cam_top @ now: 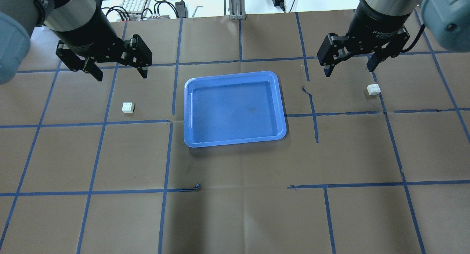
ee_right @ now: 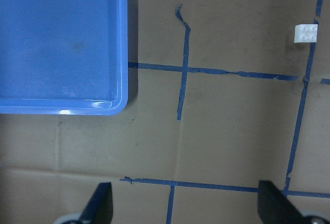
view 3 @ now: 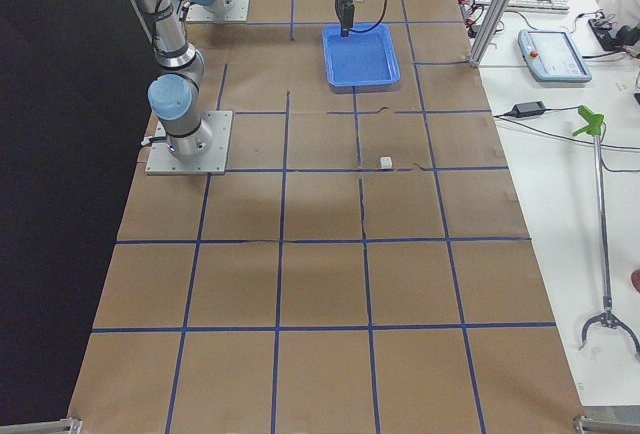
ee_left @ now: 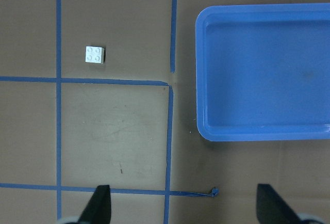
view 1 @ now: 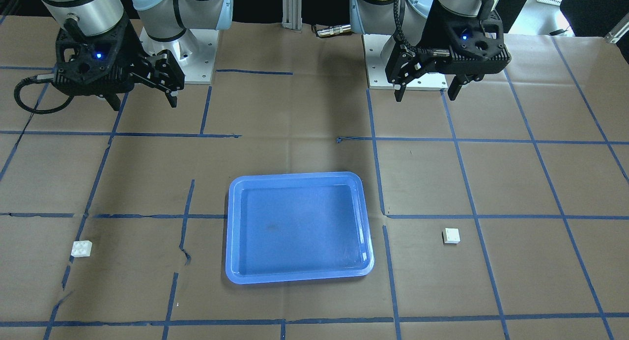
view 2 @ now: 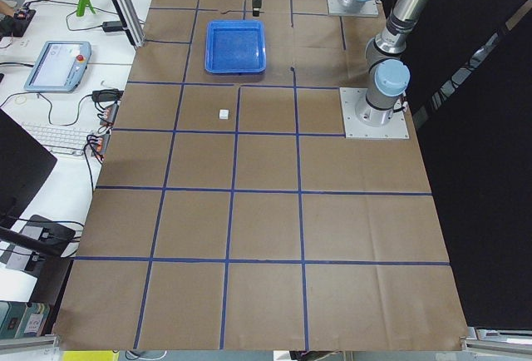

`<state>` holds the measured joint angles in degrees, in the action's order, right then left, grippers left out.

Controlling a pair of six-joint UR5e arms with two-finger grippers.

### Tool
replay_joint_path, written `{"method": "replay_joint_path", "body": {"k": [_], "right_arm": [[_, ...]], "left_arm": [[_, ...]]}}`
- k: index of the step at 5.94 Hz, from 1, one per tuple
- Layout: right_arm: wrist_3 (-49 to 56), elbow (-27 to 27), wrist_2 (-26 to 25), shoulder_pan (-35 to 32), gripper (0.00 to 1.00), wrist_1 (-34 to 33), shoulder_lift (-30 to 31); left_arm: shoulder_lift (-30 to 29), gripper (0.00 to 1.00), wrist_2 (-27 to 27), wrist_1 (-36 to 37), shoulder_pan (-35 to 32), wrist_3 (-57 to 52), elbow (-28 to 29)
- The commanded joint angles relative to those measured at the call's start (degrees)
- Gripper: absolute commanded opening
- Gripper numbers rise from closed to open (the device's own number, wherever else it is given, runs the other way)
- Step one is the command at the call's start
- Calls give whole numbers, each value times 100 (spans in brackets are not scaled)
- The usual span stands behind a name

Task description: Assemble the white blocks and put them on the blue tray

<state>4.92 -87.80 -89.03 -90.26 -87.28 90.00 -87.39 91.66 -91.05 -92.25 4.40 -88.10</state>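
The blue tray (cam_top: 188, 114) lies empty at the table's middle; it also shows in the front view (view 1: 233, 232). One white block (cam_top: 128, 107) lies on the paper left of the tray, below my left gripper (cam_top: 121, 76), which is open, empty and raised. The other white block (cam_top: 373, 89) lies right of the tray, just below and right of my right gripper (cam_top: 349, 71), also open and empty. The left wrist view shows the first block (ee_left: 95, 54) and the tray (ee_left: 203, 79). The right wrist view shows the second block (ee_right: 306, 33) and the tray (ee_right: 125, 53).
Brown paper with a blue tape grid covers the table (cam_top: 235, 210). The arm bases (view 1: 196, 60) stand at the robot's side. A keyboard and cables (cam_top: 136, 0) lie beyond the far edge. A post (cam_top: 235, 4) stands at the far middle.
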Motion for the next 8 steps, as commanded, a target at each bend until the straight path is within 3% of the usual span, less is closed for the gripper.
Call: {"method": "replay_joint_path", "body": {"k": [1, 3, 5, 6, 8], "right_arm": [[0, 0, 0, 0, 100, 0, 0], [0, 0, 0, -9, 100, 0, 0], [-53, 9, -52, -9, 100, 0, 0], [113, 0, -61, 17, 100, 0, -9], [1985, 9, -79, 201, 100, -131, -9]], "left_arm": [[3, 100, 1, 0, -12, 0, -32], [12, 100, -8, 35, -12, -9, -101], [-233, 100, -43, 192, 407, -488, -416], [-513, 100, -43, 1072, 810, -666, -801], [-1433, 100, -61, 2594, 1374, -1900, -1295]]}}
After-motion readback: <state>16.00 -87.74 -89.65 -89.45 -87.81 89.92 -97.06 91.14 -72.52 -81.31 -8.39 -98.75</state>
